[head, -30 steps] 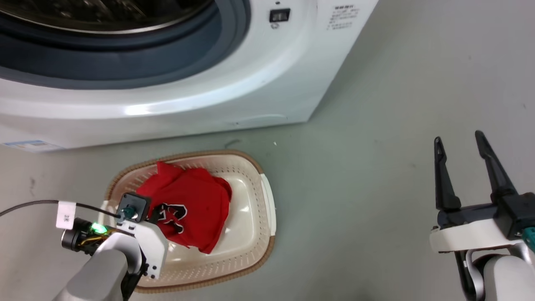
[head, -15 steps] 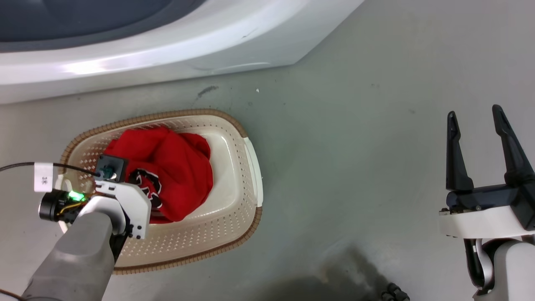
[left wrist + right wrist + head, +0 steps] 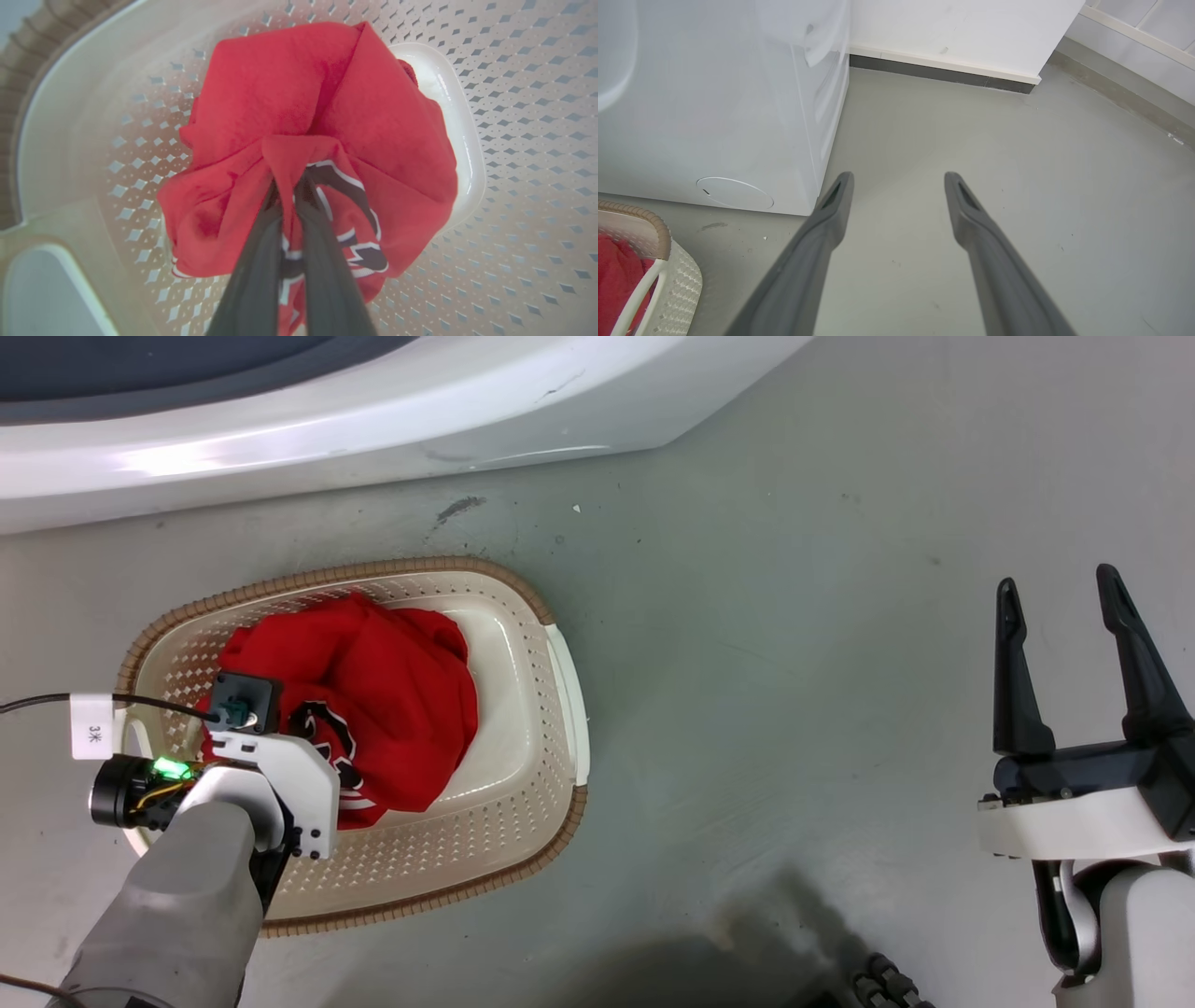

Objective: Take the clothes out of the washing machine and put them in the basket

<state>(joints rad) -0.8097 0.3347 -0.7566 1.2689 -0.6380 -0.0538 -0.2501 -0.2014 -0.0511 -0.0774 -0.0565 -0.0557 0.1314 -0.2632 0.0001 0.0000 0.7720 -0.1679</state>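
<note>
- Your left claw (image 3: 289,184): both dark fingers are pinched together on a fold of red fabric, right beside the black-and-white numeral. It reaches down inside the basket.
- The clothes (image 3: 392,709): you have one bright red bundle, bunched around the fingers, in the left part of the basket. Whether all of it rests on the bottom you cannot tell.
- The basket (image 3: 558,683): a cream perforated tub with a brown woven-look rim. It stands on the floor (image 3: 794,663) near the washing machine, not touching it. Its glossy bottom shows to the right of the bundle.
- The washing machine (image 3: 373,420): a white front, with the grey porthole rim at the head view's top left.
- Your right claw (image 3: 1057,581): fingers spread wide, gripping nothing. It is over grey floor, well apart from the basket, on its right.
</note>
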